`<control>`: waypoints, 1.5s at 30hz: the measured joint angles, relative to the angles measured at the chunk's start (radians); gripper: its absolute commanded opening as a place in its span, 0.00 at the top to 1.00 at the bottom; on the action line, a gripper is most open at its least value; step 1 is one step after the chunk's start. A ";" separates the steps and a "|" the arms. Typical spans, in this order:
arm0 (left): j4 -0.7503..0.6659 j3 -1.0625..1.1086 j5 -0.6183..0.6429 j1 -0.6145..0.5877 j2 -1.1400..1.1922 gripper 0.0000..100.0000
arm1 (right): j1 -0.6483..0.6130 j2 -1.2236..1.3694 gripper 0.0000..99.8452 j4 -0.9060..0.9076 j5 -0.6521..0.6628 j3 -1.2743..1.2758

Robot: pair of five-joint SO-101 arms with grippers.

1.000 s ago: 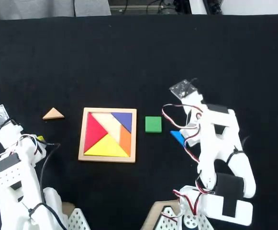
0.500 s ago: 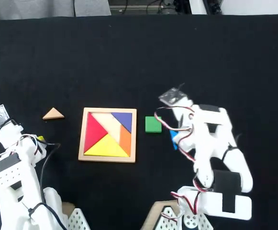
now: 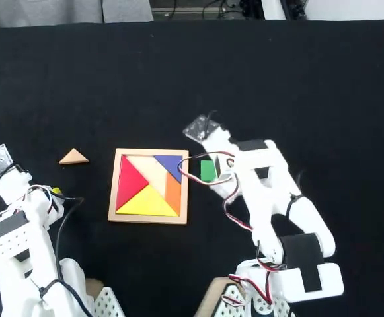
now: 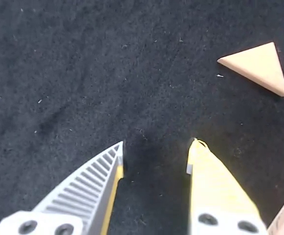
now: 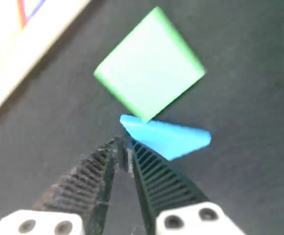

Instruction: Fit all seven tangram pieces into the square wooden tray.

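Black cloth is carrying the wooden tray [image 3: 114, 188], and just beside the green square [image 5: 149, 66] the right gripper [image 5: 124, 142], jaws nearly closed on nothing, is pushing the blue triangle [image 5: 170, 137], a thin, light, stiff piece probably best pinched across its edges.

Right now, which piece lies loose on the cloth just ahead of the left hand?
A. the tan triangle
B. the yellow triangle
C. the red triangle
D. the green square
A: the tan triangle lies flat just beyond the open left hand, outside the tray, while the green square sits just off the tray's right side.
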 measured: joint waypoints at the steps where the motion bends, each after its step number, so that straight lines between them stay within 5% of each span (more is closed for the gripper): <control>1: 0.000 0.000 0.000 0.000 0.000 0.78 | 0.000 0.000 0.99 -0.018 0.000 0.000; 14: 0.000 0.000 0.000 0.000 0.000 0.78 | 0.000 -0.014 0.96 0.049 0.017 -0.112; 21: 0.000 0.000 0.000 0.000 0.000 0.78 | 0.026 -0.043 0.71 0.304 0.387 -0.239; 26: 0.000 0.000 0.000 0.000 0.000 0.78 | 0.048 -0.043 0.66 0.393 0.763 -0.241; 28: 0.000 0.000 0.000 0.000 0.000 0.78 | 0.049 -0.043 0.66 0.393 0.818 -0.241; 45: 0.000 0.000 0.000 0.000 0.000 0.78 | 0.055 0.155 0.66 0.236 0.841 -0.201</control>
